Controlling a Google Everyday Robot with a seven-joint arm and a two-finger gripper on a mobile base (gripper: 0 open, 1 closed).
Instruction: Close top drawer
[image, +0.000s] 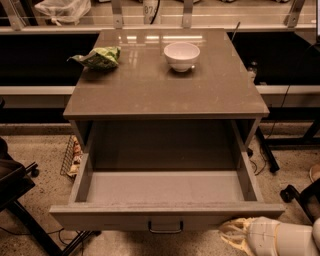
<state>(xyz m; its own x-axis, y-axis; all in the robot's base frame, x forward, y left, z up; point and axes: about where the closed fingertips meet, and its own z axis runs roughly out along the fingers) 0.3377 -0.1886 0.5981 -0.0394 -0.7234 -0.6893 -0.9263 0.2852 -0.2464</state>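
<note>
Beside open top drawer (165, 189) (pale-floored): gripper (233, 235)

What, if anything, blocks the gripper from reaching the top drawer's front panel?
Likely nothing, so yes: the gripper sits just below the front panel of the open top drawer, right of its handle, nothing between.
</note>
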